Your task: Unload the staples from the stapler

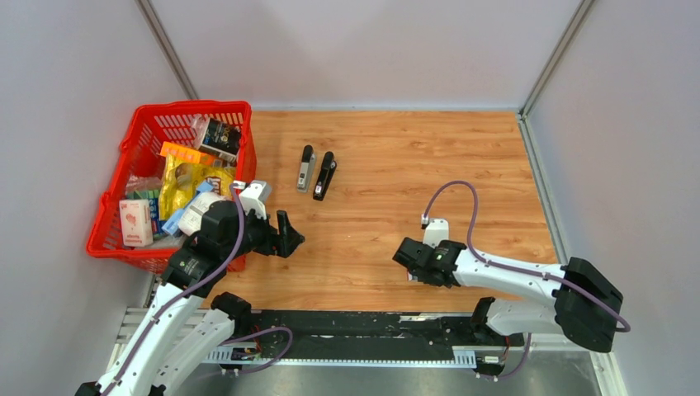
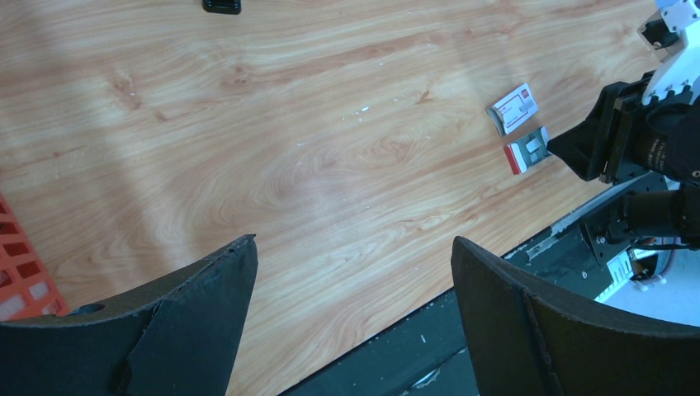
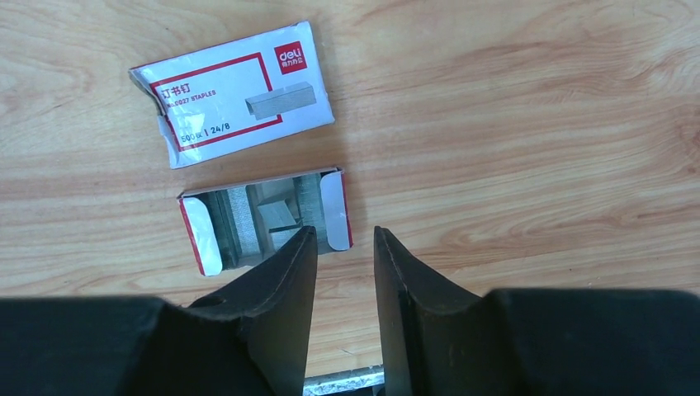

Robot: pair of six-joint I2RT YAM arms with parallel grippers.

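Right gripper [image 3: 342, 235]: narrowly parted, nothing pinched, tips just over open tray [image 3: 333, 206] of staples [image 3: 248, 216]. Likely light, stiff, slick; strips prone to snapping into bits. Best pinched across long sides, mid-strip. Beside tray, white-and-red sleeve [image 3: 231, 91]: "deli", "STAPLES", "500", "24/8". Left gripper [image 2: 353, 241]: spread wide, empty, over bare wood. Two black staplers [image 1: 306, 167] close together, far side of table [image 1: 413, 165]; contents hidden.

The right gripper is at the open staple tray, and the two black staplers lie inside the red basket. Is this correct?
Not quite. The top external view shows the two staplers lying on the wooden table, right of the red basket, not inside it. The right gripper is indeed at the open staple tray.
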